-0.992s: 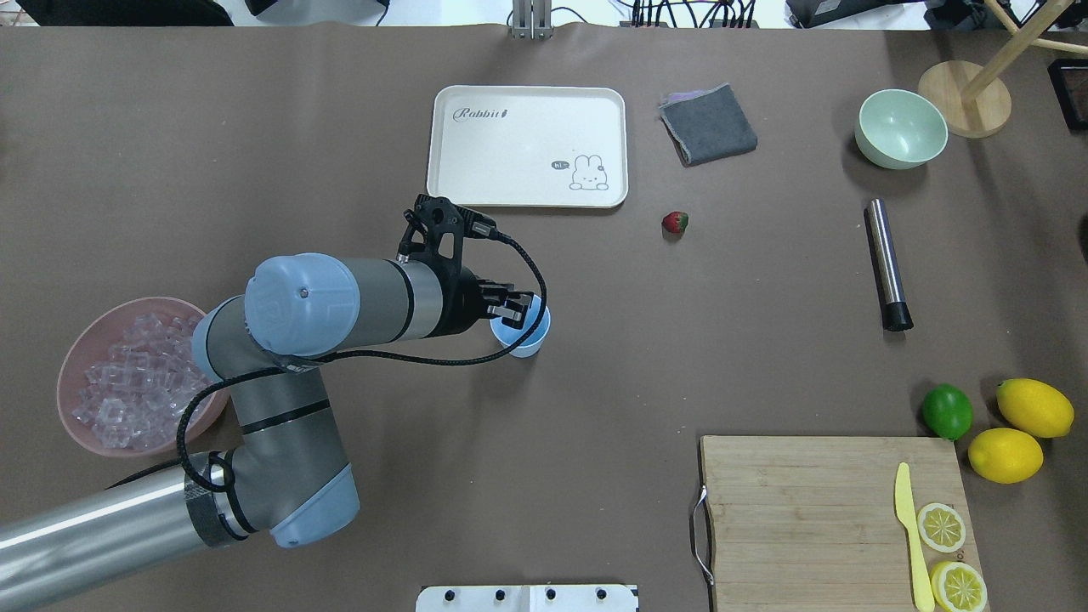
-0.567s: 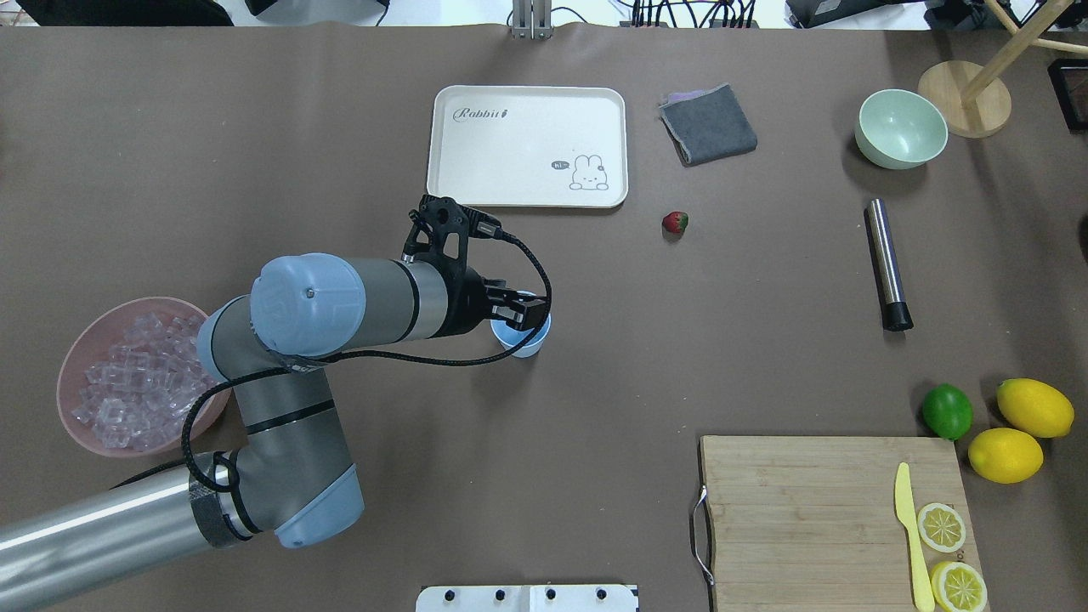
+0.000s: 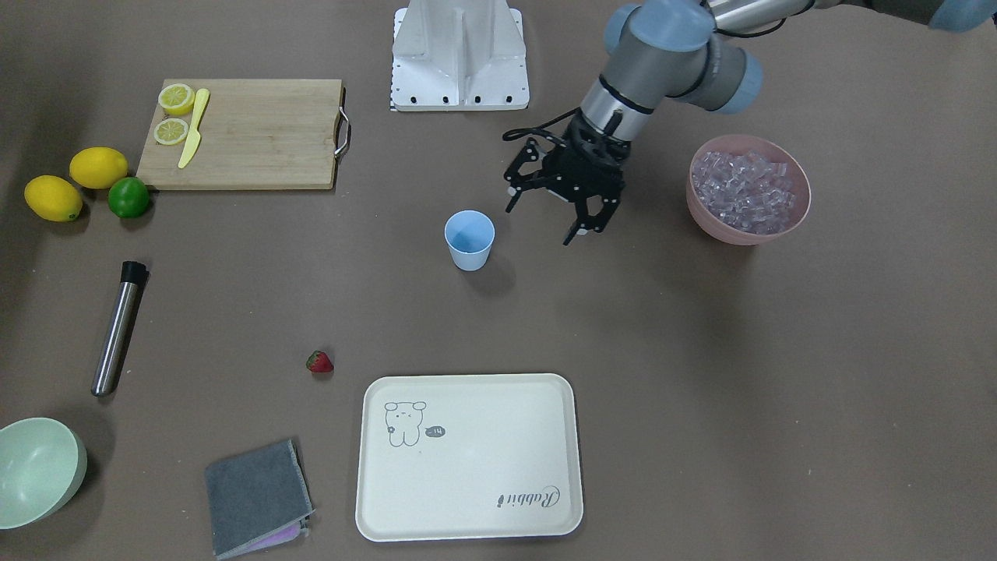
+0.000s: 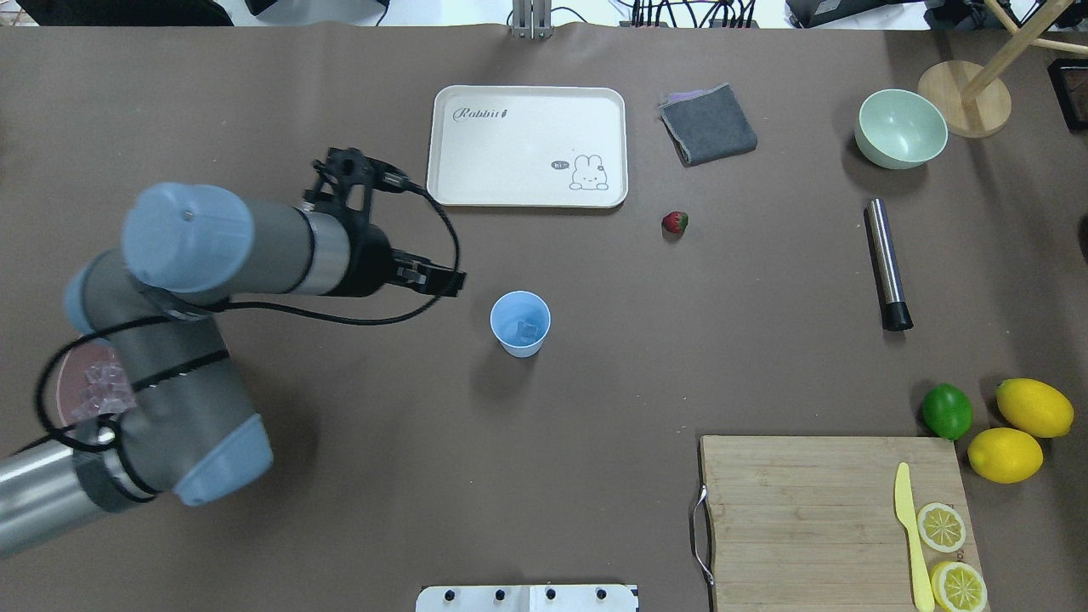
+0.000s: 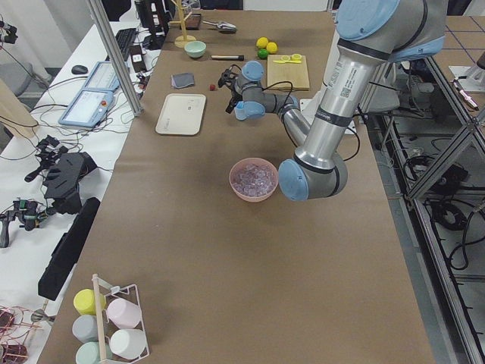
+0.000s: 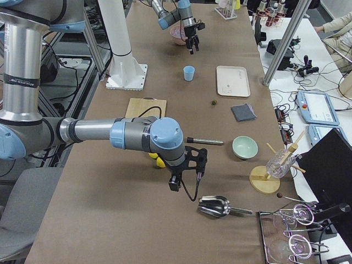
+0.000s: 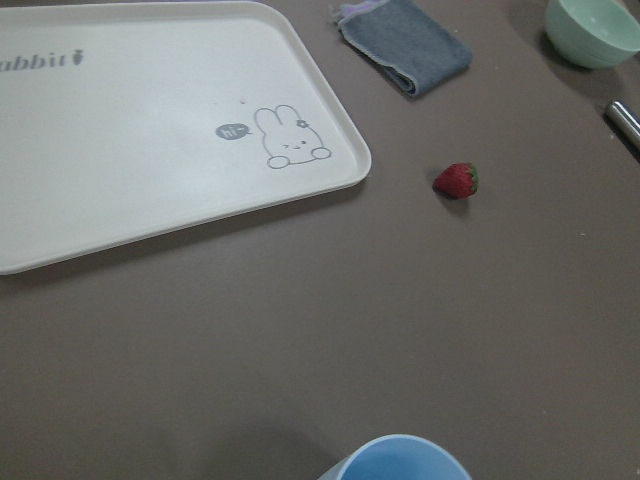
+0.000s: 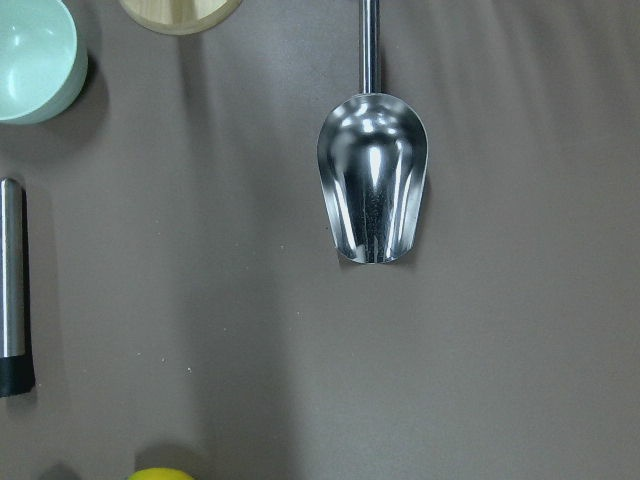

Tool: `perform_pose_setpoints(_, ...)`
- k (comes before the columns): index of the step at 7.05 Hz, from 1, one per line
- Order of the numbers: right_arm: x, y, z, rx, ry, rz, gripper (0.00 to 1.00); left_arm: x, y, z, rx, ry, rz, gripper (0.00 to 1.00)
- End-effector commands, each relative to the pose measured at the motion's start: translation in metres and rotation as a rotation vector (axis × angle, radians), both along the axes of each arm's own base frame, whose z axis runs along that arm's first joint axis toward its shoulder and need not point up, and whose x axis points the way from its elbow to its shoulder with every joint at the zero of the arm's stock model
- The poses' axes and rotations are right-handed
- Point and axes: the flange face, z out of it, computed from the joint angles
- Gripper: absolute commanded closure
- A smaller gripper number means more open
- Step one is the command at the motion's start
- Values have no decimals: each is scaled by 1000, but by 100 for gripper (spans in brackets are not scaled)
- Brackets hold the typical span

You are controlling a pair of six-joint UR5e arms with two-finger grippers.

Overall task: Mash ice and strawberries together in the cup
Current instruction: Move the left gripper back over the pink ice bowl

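white tray (image 4: 510,161), grey cloth (image 4: 710,126), metal scoop (image 8: 372,180)

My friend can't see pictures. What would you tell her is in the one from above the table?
The robot's left gripper hovers open beside a light-blue cup that has an ice cube inside. A red strawberry lies on the brown table, apart from the cup, near a white rabbit tray.

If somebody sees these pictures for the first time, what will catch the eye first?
First the big grey-and-blue left arm, whose left gripper hangs open above the table between the light-blue cup and the pink bowl heaped with ice. The cup stands mid-table with one ice cube inside, and the small red strawberry lies alone on the brown table near the white tray.
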Motion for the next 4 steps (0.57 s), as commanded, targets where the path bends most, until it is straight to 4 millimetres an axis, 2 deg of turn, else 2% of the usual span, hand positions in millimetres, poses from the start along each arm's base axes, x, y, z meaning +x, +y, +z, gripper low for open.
perform_pose_setpoints(1,0,1,0,0,-1,0,0,-112,9,55,-31,-69,57,3)
perform_pose_setpoints(2,0,1,1,-4,-1,1,0,-144,20,76,-39,-87,84,3)
perform_pose_setpoints(3,0,1,1,-6,-3,1,0,-163,34,96,-12,-128,105,3)
perform_pose_setpoints(4,0,2,3,-10,-3,1,0,-183,38,123,57,-198,134,3)
